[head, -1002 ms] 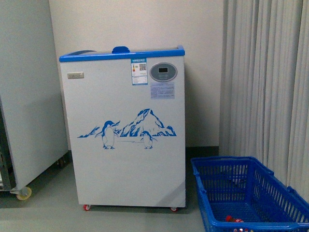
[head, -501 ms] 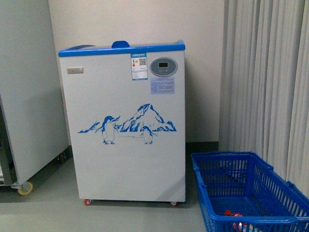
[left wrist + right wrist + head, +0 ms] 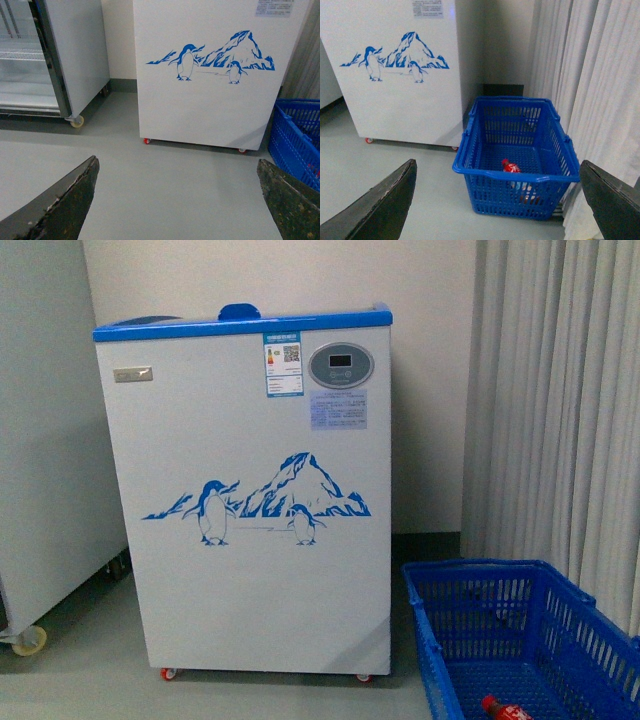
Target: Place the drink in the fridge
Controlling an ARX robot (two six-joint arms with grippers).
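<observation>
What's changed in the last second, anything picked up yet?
The robot's view has closed in: the fridge looks larger and sits further left, and the drink shows more fully in the blue basket. Nothing was grasped: left end effector and right end effector are open and empty. Fridge, basket and drink themselves look unmoved.

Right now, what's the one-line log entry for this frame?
drink: lying in basket, not grasped | basket: on floor, right of fridge | left gripper: open, empty | right gripper: open, empty

— What stands on the grey floor (image 3: 80, 680)?
— We see the fridge (image 3: 250, 570) on small wheels, a tall cabinet (image 3: 45, 460) on casters left of it, a blue mesh basket (image 3: 500, 615) just beside its right.
</observation>
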